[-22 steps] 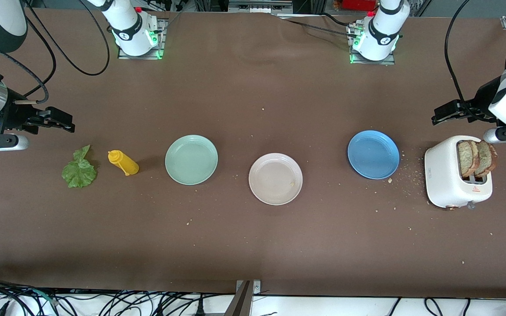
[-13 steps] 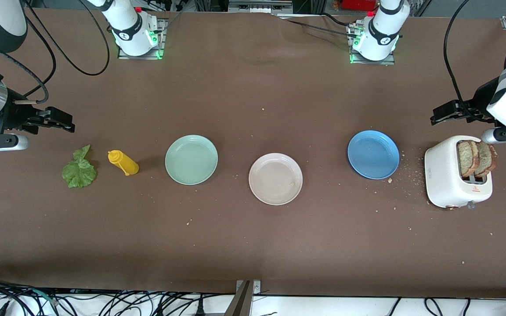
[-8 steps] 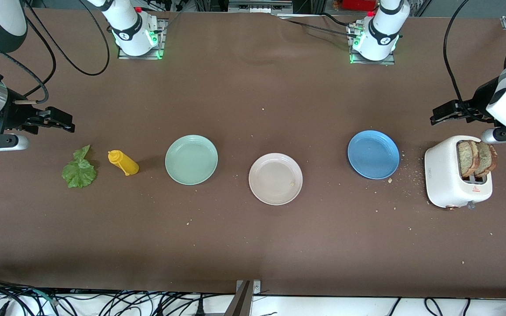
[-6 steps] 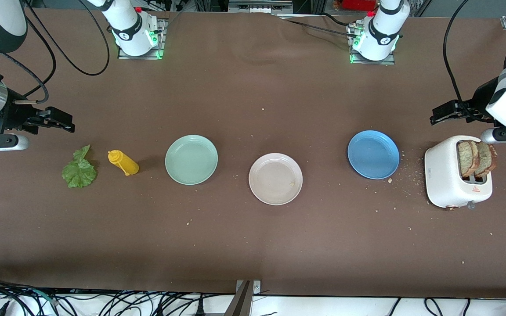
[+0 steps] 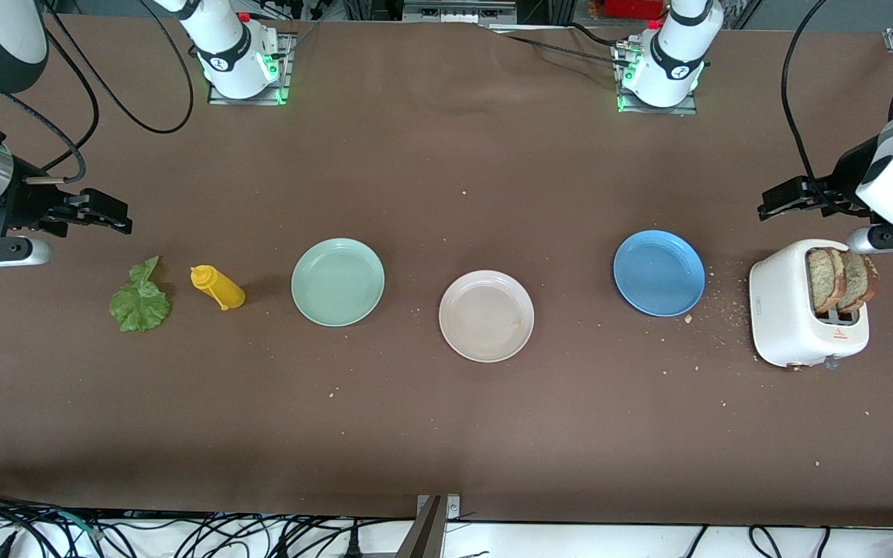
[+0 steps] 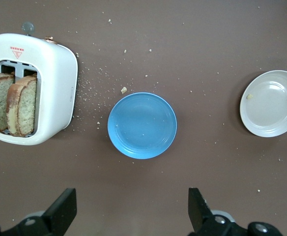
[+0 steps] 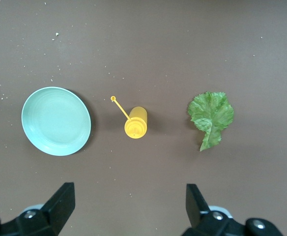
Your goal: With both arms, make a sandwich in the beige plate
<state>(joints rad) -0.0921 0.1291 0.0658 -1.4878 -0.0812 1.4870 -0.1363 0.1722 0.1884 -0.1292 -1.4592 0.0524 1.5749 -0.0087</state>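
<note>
table (image 5: 446, 178): brown cloth fills nearly the whole front view; a wide bare band runs across the upper middle of the frame and another across the lower third, with only crumbs on it.
toaster (image 5: 791, 314): white, at the right edge of the frame, toward the left arm's end; two slices of brown bread (image 5: 840, 279) stand up out of its slots. crumbs lie scattered between it and the blue plate.
left gripper (image 5: 774, 203): at the upper right of the frame, over bare cloth just above the toaster; fingers (image 6: 62, 212) spread wide, nothing between them. most of its arm is cut off by the frame edge.
right gripper (image 5: 113, 217): at the left edge of the frame, over bare cloth above the lettuce; fingers (image 7: 60, 204) wide apart and empty.
beige plate (image 5: 486, 315): centre of the frame, nearest the camera of the three plates, holding only a tiny crumb.
blue plate (image 5: 659, 273): right of centre, nothing in it.
mint-green plate (image 5: 338, 281): left of centre, nothing in it.
lettuce leaf (image 5: 139, 301): lower right of the right gripper, flat on the cloth.
yellow squeeze bottle (image 5: 217, 287): standing upright between lettuce and mint-green plate.
sandwich: not assembled.
</note>
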